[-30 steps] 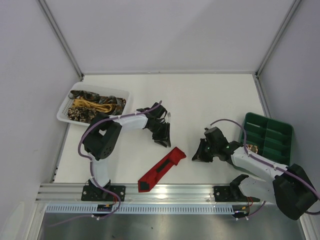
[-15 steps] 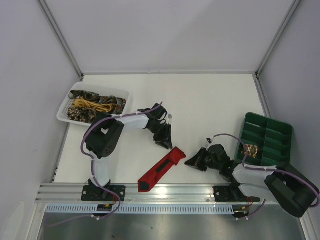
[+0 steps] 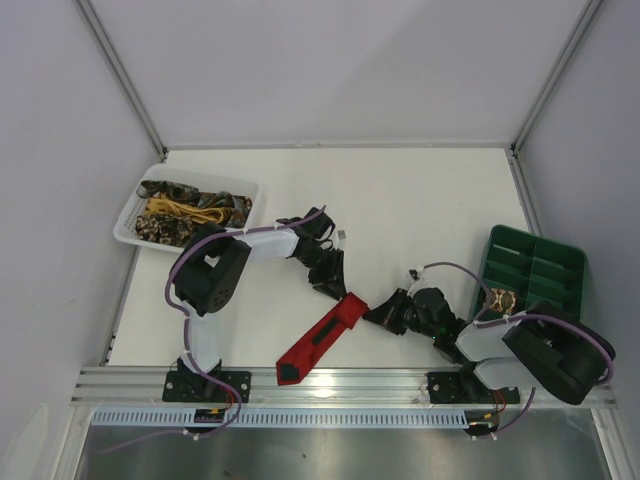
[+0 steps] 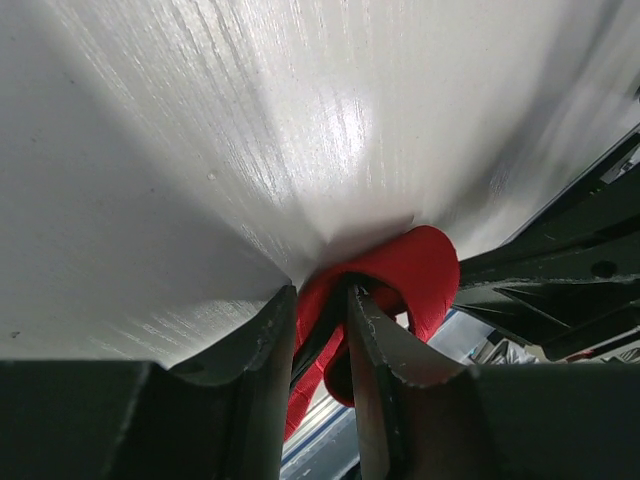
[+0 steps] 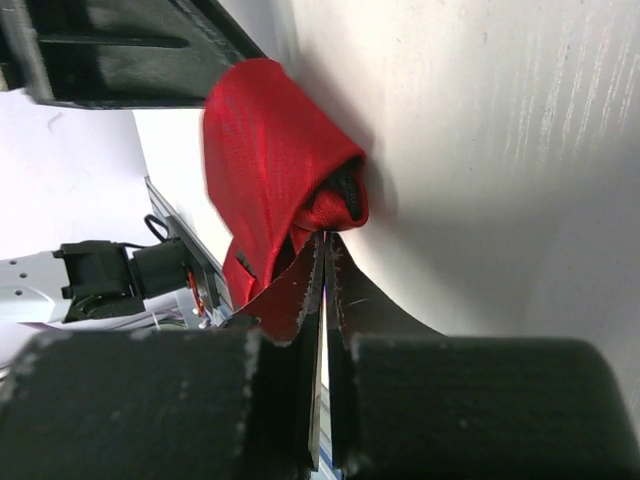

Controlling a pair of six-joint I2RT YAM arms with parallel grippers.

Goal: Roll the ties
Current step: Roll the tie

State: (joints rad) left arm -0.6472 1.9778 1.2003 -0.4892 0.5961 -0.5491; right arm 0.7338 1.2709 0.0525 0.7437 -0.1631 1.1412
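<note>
A plain red tie [image 3: 318,342] lies slantwise near the table's front edge, its upper end curled into a small roll. My left gripper [image 3: 338,290] is at that upper end. In the left wrist view its jaws [image 4: 320,295] are part open around the red tie [image 4: 420,270], with red cloth and dark backing between the fingers. My right gripper [image 3: 372,313] comes in from the right. In the right wrist view it [image 5: 327,238] is shut with nothing seen between the fingers, and its tips touch the side of the red roll [image 5: 260,150].
A white mesh basket [image 3: 135,215] at the back left holds brown-gold and yellow ties [image 3: 190,210]. A green compartment tray [image 3: 530,240] stands at the right, with a brown patterned roll [image 3: 503,298] in a near compartment. The aluminium rail [image 3: 330,382] runs along the front edge.
My right gripper has moved a little left to the tie's rolled end. My left gripper has stayed almost still at that same end.
</note>
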